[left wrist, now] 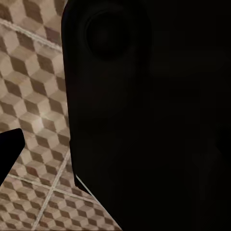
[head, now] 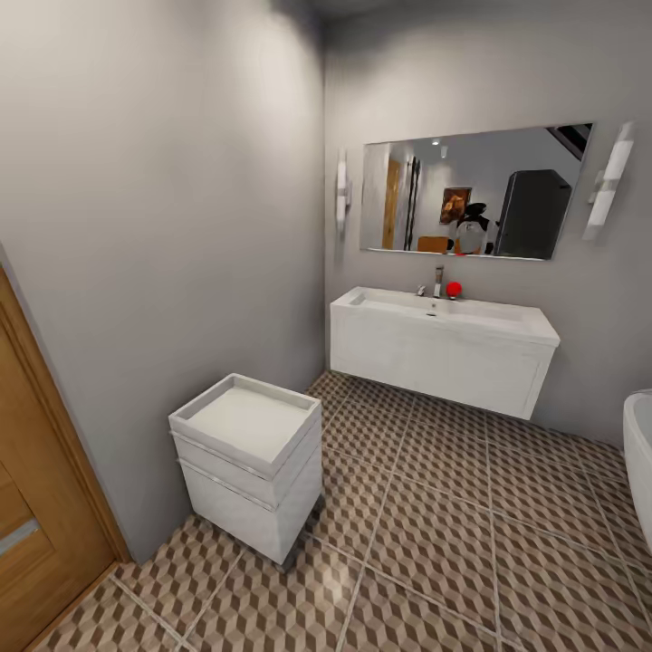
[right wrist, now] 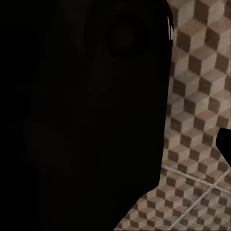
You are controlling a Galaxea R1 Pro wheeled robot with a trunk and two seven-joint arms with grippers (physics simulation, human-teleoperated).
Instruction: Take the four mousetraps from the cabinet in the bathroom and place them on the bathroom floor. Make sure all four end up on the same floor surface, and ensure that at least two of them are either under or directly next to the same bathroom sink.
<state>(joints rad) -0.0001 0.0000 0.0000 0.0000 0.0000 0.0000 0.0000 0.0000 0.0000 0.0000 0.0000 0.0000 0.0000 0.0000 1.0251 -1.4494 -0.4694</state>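
The bathroom sink (head: 444, 312), a wide white basin with a chrome tap (head: 438, 281), hangs on the far wall on a white vanity. The bathroom floor (head: 453, 543) of cube-patterned tiles spreads from it toward me. The mousetraps and the cabinet are out of view. In the left wrist view a large dark mass covers most of the picture, with floor tiles (left wrist: 33, 96) beside it and one dark fingertip (left wrist: 9, 144) at the edge. The right wrist view is alike: dark mass, tiles (right wrist: 197, 96), one dark fingertip (right wrist: 224, 144). I cannot tell how either gripper's jaws stand.
A white drawer unit (head: 249, 462) with a tray-like top stands against the left wall. A wooden door (head: 36, 525) is at the near left. A white bathtub's rim (head: 638, 453) shows at the right edge. A mirror (head: 475, 192) hangs above the sink; a small red object (head: 454, 290) sits by the tap.
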